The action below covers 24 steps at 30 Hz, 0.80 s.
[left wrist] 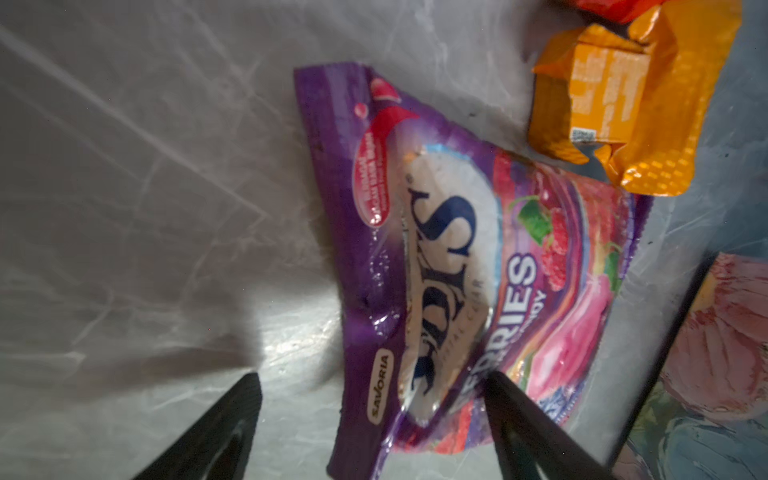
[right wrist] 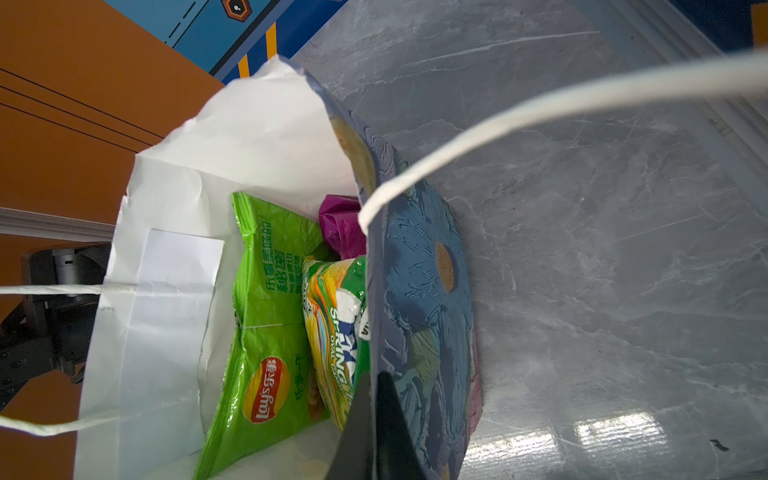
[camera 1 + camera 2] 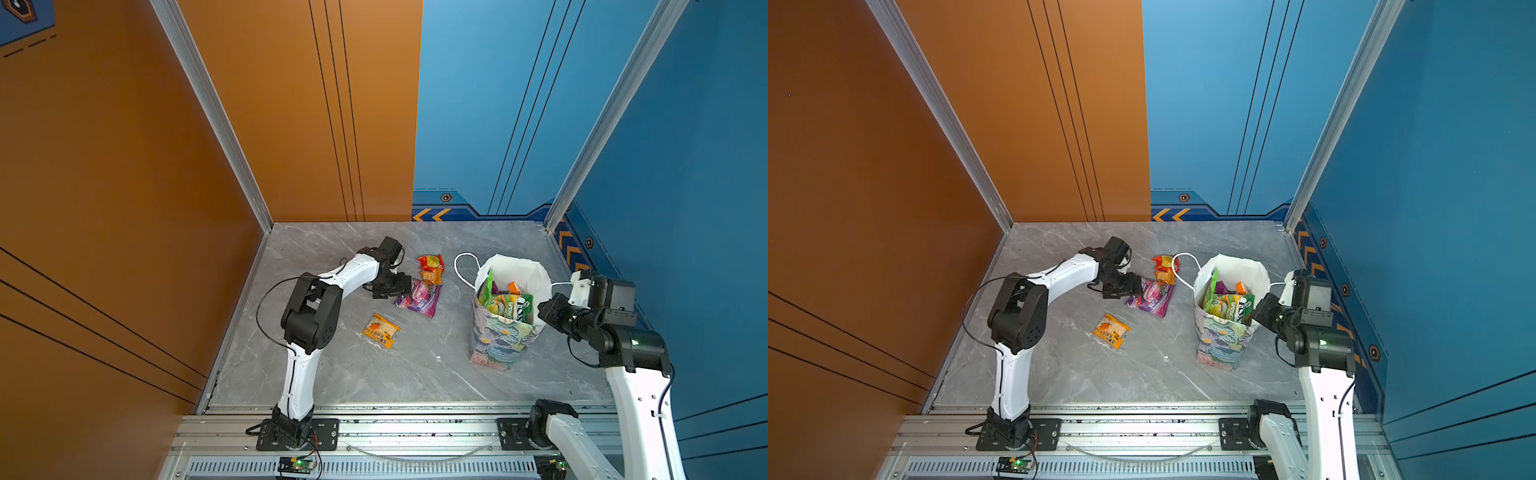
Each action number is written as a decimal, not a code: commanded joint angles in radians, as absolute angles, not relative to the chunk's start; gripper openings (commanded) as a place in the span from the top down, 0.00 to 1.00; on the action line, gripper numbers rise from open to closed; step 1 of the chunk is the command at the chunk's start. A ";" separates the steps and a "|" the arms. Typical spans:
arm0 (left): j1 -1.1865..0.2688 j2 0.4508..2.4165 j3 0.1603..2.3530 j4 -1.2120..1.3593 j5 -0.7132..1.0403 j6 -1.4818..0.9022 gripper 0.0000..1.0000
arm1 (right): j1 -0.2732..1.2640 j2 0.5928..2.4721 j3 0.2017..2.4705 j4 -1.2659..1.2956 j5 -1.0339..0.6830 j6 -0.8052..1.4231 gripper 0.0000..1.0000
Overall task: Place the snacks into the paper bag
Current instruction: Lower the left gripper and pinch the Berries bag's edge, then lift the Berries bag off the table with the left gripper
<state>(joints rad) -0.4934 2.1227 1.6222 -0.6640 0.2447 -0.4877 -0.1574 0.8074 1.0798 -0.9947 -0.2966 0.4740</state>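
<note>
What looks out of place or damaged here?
The bag: its white rim is creased and splayed unevenly, and the right jaws are shut on one wall. Nothing looks spilled.

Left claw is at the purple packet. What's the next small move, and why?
Probably close the left claw on the purple packet: its open fingers straddle the packet's near edge, flat on the table. The right claw pinches the wall of the paper bag, holding the mouth open to receive it.
</note>
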 commanded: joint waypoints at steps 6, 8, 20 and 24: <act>-0.521 2.180 1.630 -0.662 0.265 -0.483 0.40 | -0.163 0.788 1.078 -0.986 -0.321 0.459 1.00; -0.523 2.164 1.601 -0.639 0.265 -0.488 0.53 | -0.163 0.792 1.078 -0.985 -0.321 0.459 1.00; -0.520 1.843 1.235 -0.273 0.246 -0.611 0.96 | -0.154 0.814 1.091 -0.981 -0.342 0.464 1.00; -0.519 1.744 1.157 -0.199 0.226 -0.641 1.00 | -0.144 0.835 1.104 -0.974 -0.349 0.478 1.00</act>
<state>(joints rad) -0.5182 1.8130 1.1942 -0.3012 0.2543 -0.6037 -0.1547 0.8223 1.0798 -0.9859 -0.3233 0.4747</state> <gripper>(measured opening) 0.044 0.047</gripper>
